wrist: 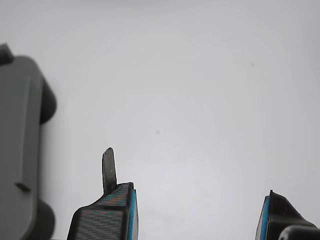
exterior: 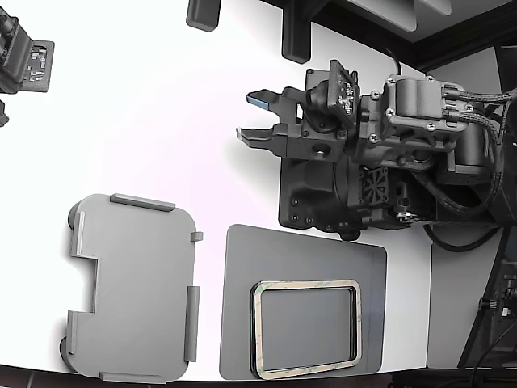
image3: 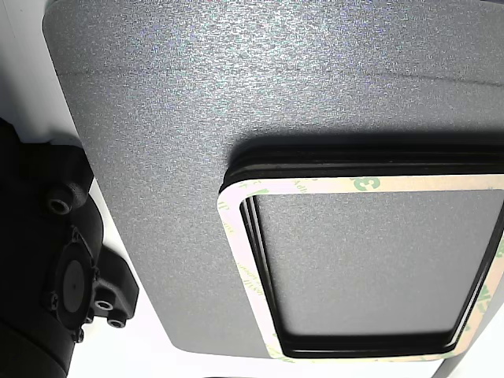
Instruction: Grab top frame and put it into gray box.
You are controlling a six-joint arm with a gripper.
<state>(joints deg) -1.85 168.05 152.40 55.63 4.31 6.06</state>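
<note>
The frame (exterior: 307, 328), a thin tan ring with rounded corners and faint green mottling, lies on top of a stack of dark ones on the mat (exterior: 242, 267), a flat, finely grained darker-gray sheet near the tabletop's (exterior: 161, 97) front edge. Just beside the mat, toward the exterior view's left, sits the box (exterior: 133, 287), a shallow light-gray tray with raised edge tabs and a stepped notch, nothing in it. The tool (exterior: 257, 118) hangs over bare white tabletop, well apart from both, fingers spread wide and holding nothing.
</note>
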